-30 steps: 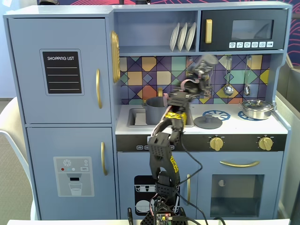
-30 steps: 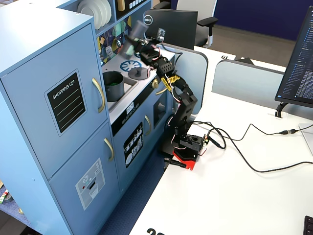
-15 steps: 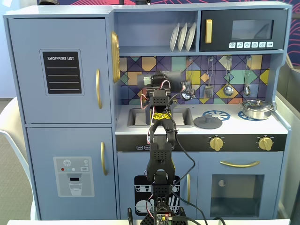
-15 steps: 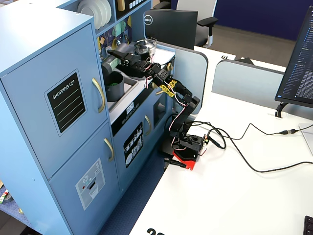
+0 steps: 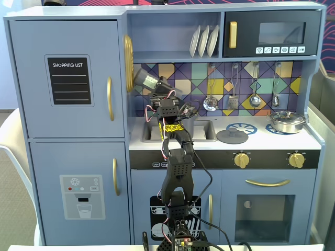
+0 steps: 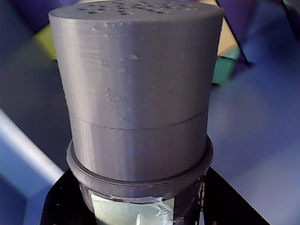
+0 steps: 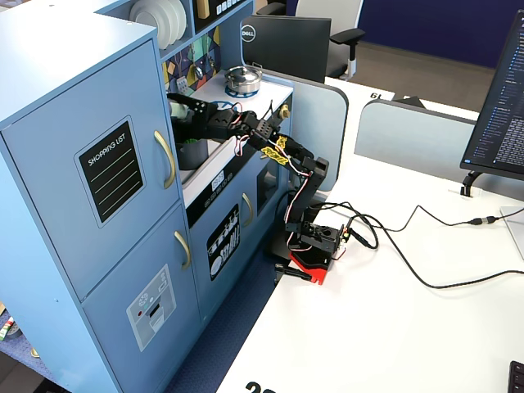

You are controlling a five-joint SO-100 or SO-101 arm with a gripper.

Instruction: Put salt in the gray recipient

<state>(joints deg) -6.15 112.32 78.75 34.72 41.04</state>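
Salt shaker (image 5: 147,81) up in the air, that's the picture from the front fixed view: the hand (image 5: 159,86) has it lifted over the left side of the toy kitchen's counter (image 5: 225,144), up against the tiled backsplash. The shaker lies tilted, long axis running from lower right at the hand to upper left, base end aimed at the yellow door handle (image 5: 127,61). Below it, partly behind the arm (image 5: 175,172), a gray pot (image 5: 184,123) stands by the sink (image 5: 201,130); that looks like the recipient. I judge the pick-up done and the carry well along, with the shaker already tipped over the pot. A steel pot (image 5: 287,121) sits far right, well apart.

Over to the wrist view: salt shaker (image 6: 136,93) fills the frame, a gray ribbed cylinder, its perforated top nearest the camera, base end farther off. Dark fingers (image 6: 63,201) show at the bottom corners on either side, so the hand is pinching the shaker near its base.

Now the side fixed view: arm (image 7: 278,151) stretched from its base on the white table (image 7: 393,311) into the kitchen, hand (image 7: 182,106) held above the counter. The shaker itself is too small to make out here.
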